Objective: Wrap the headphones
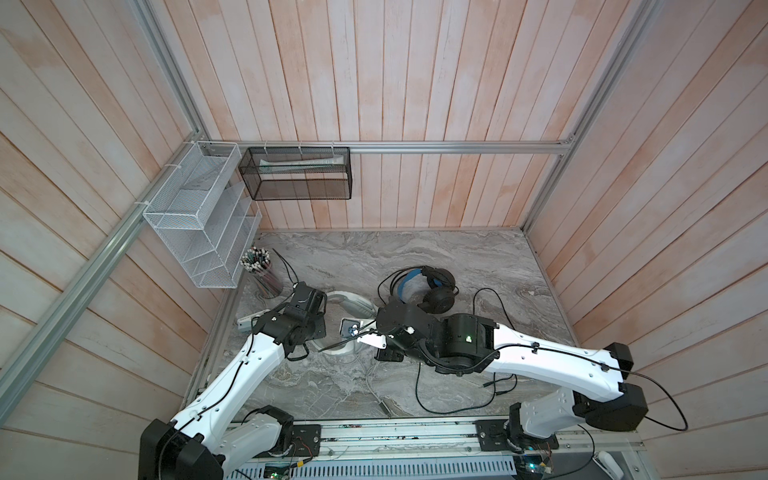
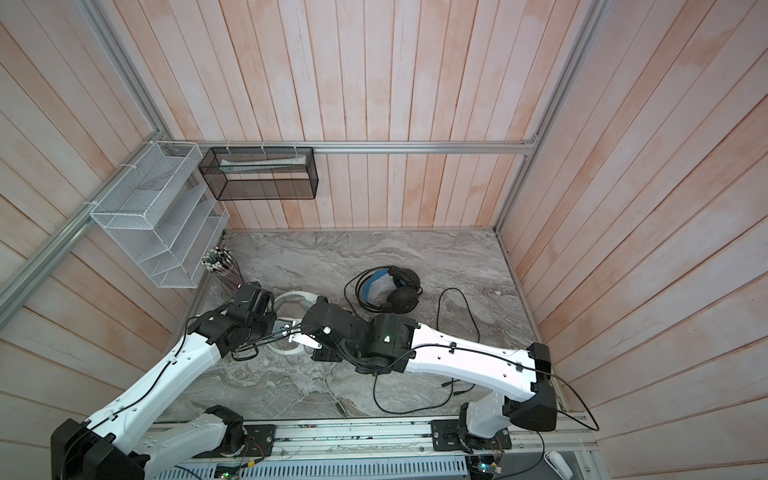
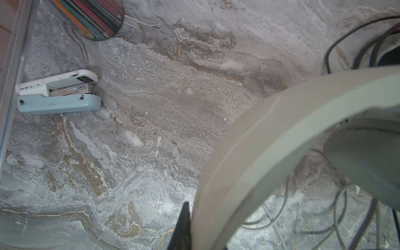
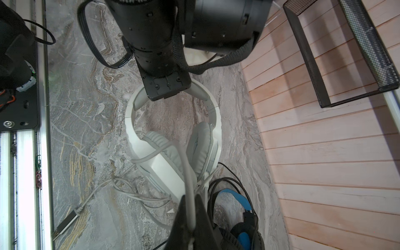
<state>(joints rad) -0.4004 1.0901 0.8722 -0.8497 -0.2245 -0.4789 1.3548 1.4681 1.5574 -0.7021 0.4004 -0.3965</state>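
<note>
Looking down on the marble bench [image 1: 374, 257], where do we find the headphones?

We find the white headphones [image 4: 173, 155] left of the bench's middle, between our two arms. The black headphones [image 1: 428, 291], with a blue-lined band, lie just beside them toward the right, and their black cable [image 1: 490, 316] trails loose across the bench.

And what do our hands hold?

Our left hand [image 3: 192, 231] is pinched narrow on the top of the white headband [image 3: 259, 151]. Our right hand [image 4: 190, 227] is closed tight on the white cable [image 4: 188, 173], which runs from its tips up over one ear cup [image 4: 160, 147]. The rest of that cable lies in loose loops on the bench and ends in a USB plug [image 4: 65, 225].

How do we expect these things to handle?

We judge the headset light, its plastic band stiff yet springy, so the band's top is a sound place to steady it; the padded cups are soft and would squash. The cable looks thin, limp and smooth, likely to slip or kink unless we grip it close to the cup with gentle tension.
</note>
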